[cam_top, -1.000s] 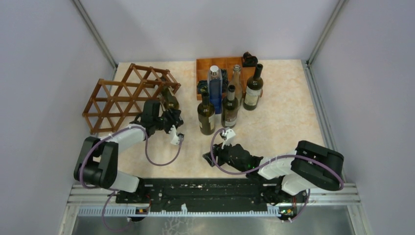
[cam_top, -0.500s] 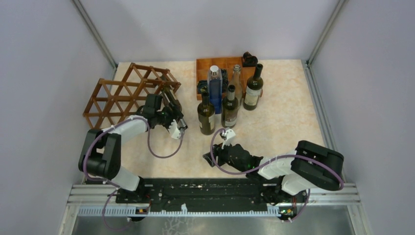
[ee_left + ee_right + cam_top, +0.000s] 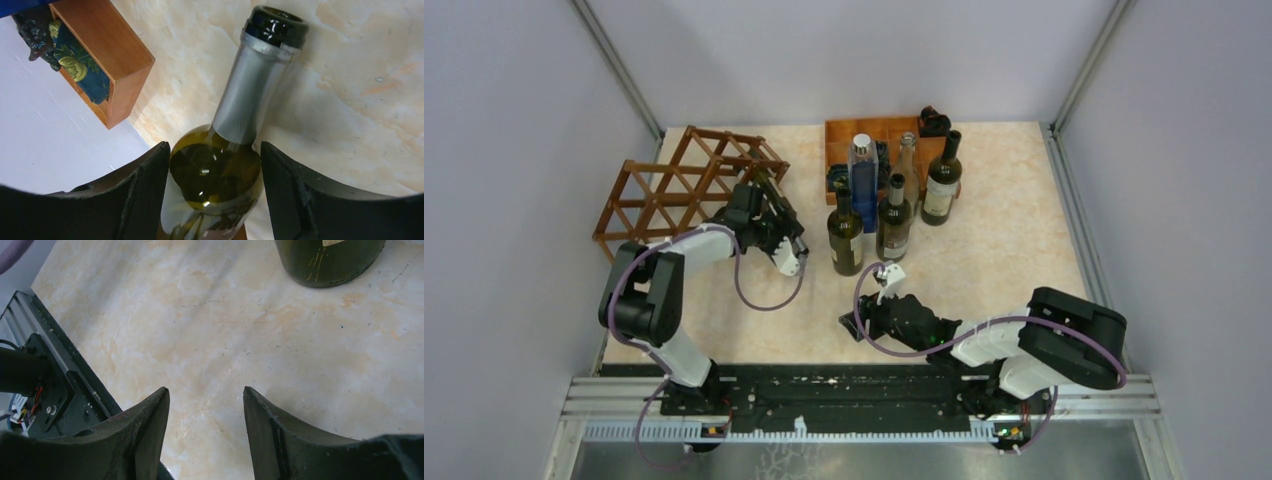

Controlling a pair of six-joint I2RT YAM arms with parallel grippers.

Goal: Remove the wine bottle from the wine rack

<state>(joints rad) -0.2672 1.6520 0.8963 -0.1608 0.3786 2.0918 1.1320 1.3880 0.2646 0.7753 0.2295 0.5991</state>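
My left fingers (image 3: pixel 145 195) are on either side of the shoulder of the wine bottle (image 3: pixel 240 95), which lies at the right end of the wine rack (image 3: pixel 669 190). Heavy, slick, breakable glass; the shoulder seems the safest hold. My right fingers (image 3: pixel 150 435) are spread, empty.

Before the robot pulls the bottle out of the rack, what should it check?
1. Wine bottle between the left gripper's fingers: ok, one finger beside each side of its shoulder.
2. Squeeze is firm: cannot tell.
3. Bottle's body free of the wine rack's slats: cannot tell, the arm hides it from above.
4. Neck apart from the nearest standing bottle: ok, though that one is close by.
5. Right gripper out of the way: ok, open, holding nothing, over the table.
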